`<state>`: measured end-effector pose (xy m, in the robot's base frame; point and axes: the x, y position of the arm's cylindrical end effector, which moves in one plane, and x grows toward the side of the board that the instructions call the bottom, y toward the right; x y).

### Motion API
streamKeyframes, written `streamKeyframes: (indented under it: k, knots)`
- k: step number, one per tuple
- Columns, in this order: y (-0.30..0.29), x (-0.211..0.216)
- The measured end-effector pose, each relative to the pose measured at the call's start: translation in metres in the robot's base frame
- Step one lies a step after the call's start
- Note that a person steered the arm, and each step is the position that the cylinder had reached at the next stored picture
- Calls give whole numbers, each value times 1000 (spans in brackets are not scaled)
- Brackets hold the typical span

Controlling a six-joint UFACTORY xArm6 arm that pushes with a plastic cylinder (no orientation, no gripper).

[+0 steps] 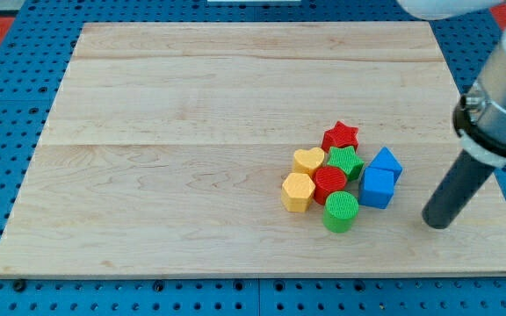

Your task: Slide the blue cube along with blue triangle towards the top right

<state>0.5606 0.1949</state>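
My tip (440, 225) rests on the bench (191, 132) at the view's right, a little apart from the blue cube (377, 188), which touches the blue triangle (386, 162) just above it. There are no jaws, only the rod. To send both up and right, I judge the tip should circle to the cube's lower left, between it and the green cylinder (341, 211), then push diagonally without disturbing the red cylinder (329, 183). No containers show.
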Motion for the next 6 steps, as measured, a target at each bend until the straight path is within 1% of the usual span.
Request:
streamKeyframes:
  k: [1,2,3,4,6]
  knots:
    - [-48,-1]
    - [-56,-12]
    - [-55,-41]
    - [-34,-66]
    - [-24,-138]
